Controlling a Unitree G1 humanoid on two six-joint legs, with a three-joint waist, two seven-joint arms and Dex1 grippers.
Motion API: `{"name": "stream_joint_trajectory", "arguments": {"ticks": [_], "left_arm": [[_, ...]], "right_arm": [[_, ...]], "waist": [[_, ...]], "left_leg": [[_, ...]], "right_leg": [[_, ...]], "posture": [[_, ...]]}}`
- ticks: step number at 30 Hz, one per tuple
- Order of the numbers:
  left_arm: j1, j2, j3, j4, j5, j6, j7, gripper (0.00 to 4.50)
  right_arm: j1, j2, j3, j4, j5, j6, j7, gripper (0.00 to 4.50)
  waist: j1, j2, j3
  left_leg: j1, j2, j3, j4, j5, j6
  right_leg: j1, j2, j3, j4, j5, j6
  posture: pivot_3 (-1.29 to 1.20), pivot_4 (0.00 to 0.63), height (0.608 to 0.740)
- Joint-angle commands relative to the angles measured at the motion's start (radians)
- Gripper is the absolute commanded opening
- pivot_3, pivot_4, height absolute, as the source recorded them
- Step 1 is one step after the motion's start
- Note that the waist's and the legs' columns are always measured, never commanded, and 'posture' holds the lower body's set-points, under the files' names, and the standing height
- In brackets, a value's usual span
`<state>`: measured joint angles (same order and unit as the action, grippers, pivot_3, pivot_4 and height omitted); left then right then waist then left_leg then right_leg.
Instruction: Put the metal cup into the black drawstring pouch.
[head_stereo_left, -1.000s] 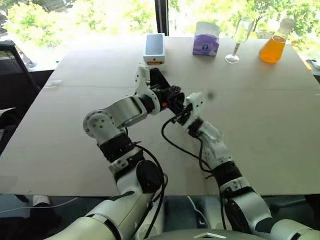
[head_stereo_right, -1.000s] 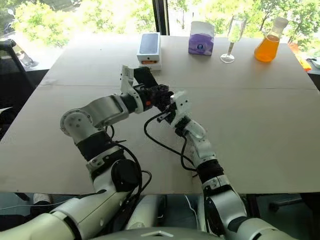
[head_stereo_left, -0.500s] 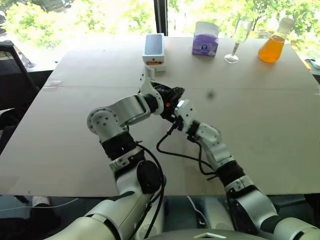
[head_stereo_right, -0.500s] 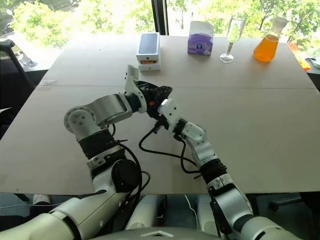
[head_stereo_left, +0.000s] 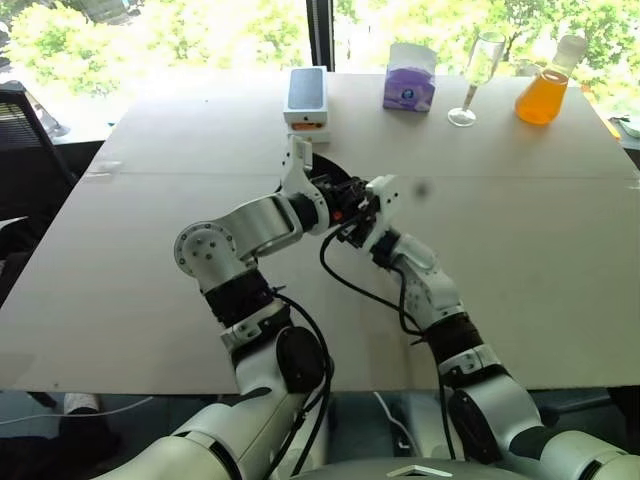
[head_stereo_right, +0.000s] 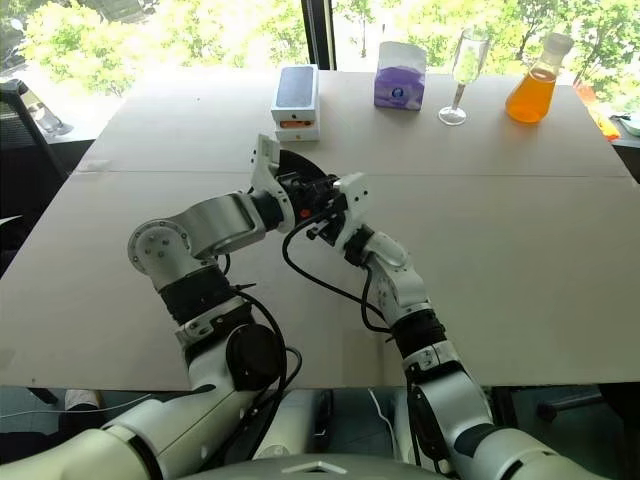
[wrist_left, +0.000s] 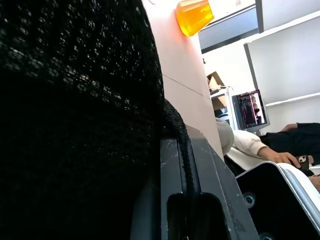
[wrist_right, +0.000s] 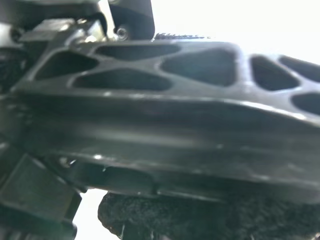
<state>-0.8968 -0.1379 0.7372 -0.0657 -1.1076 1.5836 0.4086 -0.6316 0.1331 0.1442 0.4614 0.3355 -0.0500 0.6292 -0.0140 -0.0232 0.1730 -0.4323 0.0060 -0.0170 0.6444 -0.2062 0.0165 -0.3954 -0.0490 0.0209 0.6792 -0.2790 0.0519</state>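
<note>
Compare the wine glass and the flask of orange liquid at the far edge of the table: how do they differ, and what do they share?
The wine glass is tall and slim on a thin stem with a round foot; the flask is squat and cone-shaped, wide at the base. The wine glass looks clear and holds no colour, while the flask holds orange liquid. The flask carries a pale stopper; the wine glass is open-topped. Both stand upright, side by side, near the table's far edge.

Black drawstring pouch (wrist_left: 75, 110): coarse woven matt cloth; table (head_stereo_left: 520, 250) matt.

No text I can read.
The purple tissue box (head_stereo_left: 411, 78) and white box (head_stereo_left: 308, 96) beyond my hands carry marks too small to read.
</note>
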Motion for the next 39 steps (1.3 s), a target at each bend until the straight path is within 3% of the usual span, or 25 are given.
{"name": "stream_joint_trajectory", "arguments": {"ticks": [1, 3, 8, 18, 25, 29, 31, 32, 38, 39], "left_arm": [[-0.022, -0.041, -0.040, 0.034, -0.016, -0.039, -0.009, 0.00], [-0.033, -0.035, -0.049, 0.060, -0.004, -0.076, -0.008, 0.00], [-0.010, -0.024, -0.011, 0.061, -0.038, -0.073, 0.038, 0.00], [0.091, 0.014, 0.052, 0.006, -0.152, -0.068, 0.189, 0.00], [0.149, 0.115, -0.086, -0.057, -0.129, -0.081, 0.139, 0.00], [0.208, 0.109, -0.175, -0.128, -0.157, -0.087, 0.105, 0.00], [0.234, 0.104, -0.183, -0.137, -0.164, -0.117, 0.114, 0.00], [0.244, 0.110, -0.186, -0.137, -0.155, -0.130, 0.114, 0.00], [0.287, 0.219, -0.255, -0.135, -0.095, -0.171, 0.046, 0.00], [0.293, 0.241, -0.270, -0.135, -0.082, -0.177, 0.028, 0.00]], "right_arm": [[0.008, 0.008, 0.145, -0.090, -0.106, -0.111, 0.110, 0.07], [0.018, -0.011, 0.200, -0.085, -0.165, -0.154, 0.150, 0.07], [-0.036, -0.054, 0.164, -0.014, -0.222, -0.198, 0.166, 0.07], [-0.096, -0.120, 0.254, 0.070, -0.405, -0.243, 0.183, 0.07], [-0.104, -0.130, 0.229, 0.091, -0.396, -0.198, 0.205, 0.07], [-0.096, -0.096, 0.166, 0.073, -0.319, -0.108, 0.194, 0.07], [-0.088, -0.093, 0.161, 0.066, -0.314, -0.097, 0.185, 0.80], [-0.082, -0.095, 0.163, 0.062, -0.317, -0.094, 0.184, 0.88], [-0.044, -0.107, 0.164, -0.001, -0.333, -0.067, 0.140, 3.63], [-0.038, -0.113, 0.161, -0.021, -0.327, -0.049, 0.140, 3.63]], "waist": [[-0.001, 0.000, 0.000], [0.002, 0.000, 0.000], [-0.001, 0.000, 0.000], [0.000, -0.001, 0.000], [-0.002, -0.001, 0.000], [-0.005, -0.001, 0.000], [-0.003, -0.001, 0.000], [-0.001, -0.001, 0.000], [-0.004, -0.002, -0.001], [-0.004, -0.002, -0.001]], "left_leg": [[0.000, 0.000, 0.000, 0.000, 0.000, 0.000], [0.000, 0.000, 0.001, 0.000, 0.000, 0.000], [0.000, 0.000, 0.000, 0.000, 0.000, 0.000], [0.000, 0.000, 0.000, 0.001, 0.000, 0.000], [0.001, 0.000, 0.000, 0.002, 0.000, 0.000], [0.001, 0.000, 0.000, 0.001, 0.000, 0.000], [0.001, 0.001, 0.000, 0.001, 0.000, 0.000], [0.001, 0.001, 0.000, 0.001, 0.000, 0.000], [0.002, 0.000, 0.000, 0.001, 0.000, 0.000], [0.002, 0.000, 0.000, 0.001, 0.000, 0.000]], "right_leg": [[0.000, 0.000, 0.000, 0.000, 0.000, 0.000], [0.000, 0.000, 0.001, 0.000, 0.000, 0.000], [0.000, 0.000, 0.000, 0.000, 0.000, 0.000], [0.000, 0.000, 0.000, 0.000, 0.000, 0.000], [0.001, 0.000, 0.000, 0.001, 0.000, 0.000], [0.001, 0.000, 0.000, 0.001, 0.000, 0.000], [0.001, 0.000, 0.000, 0.001, 0.000, 0.000], [0.001, 0.000, 0.000, 0.001, 0.000, 0.000], [0.001, 0.000, 0.001, 0.001, 0.000, 0.000], [0.001, 0.001, 0.001, 0.001, 0.000, 0.000]], "posture": [[0.00, 0.150, 0.740], [0.00, 0.150, 0.740], [0.00, 0.150, 0.740], [0.00, 0.150, 0.740], [0.00, 0.150, 0.740], [0.00, 0.150, 0.740], [0.00, 0.150, 0.740], [0.00, 0.150, 0.740], [0.00, 0.150, 0.740], [0.00, 0.150, 0.740]]}}
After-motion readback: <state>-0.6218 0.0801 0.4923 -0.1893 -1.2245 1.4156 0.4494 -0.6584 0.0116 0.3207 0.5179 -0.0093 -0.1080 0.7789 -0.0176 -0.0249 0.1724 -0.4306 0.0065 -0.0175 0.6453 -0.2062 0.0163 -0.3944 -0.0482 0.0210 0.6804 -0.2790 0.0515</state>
